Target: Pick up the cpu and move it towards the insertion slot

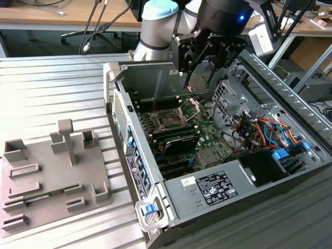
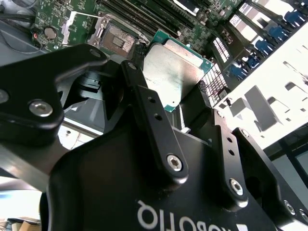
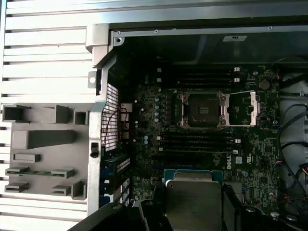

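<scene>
You've got the cpu [image 2: 174, 72] pinched in the gripper [image 2: 168, 103] above the open case, so keep it level while drifting over the insertion slot [image 3: 201, 109].

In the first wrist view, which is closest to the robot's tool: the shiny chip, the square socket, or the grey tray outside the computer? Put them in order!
1. The cpu, gripped in the tool itself.
2. The insertion slot, open in the middle of the motherboard, inside the case.
3. The grey tray, outside the case wall on the ribbed table, farthest away.
</scene>
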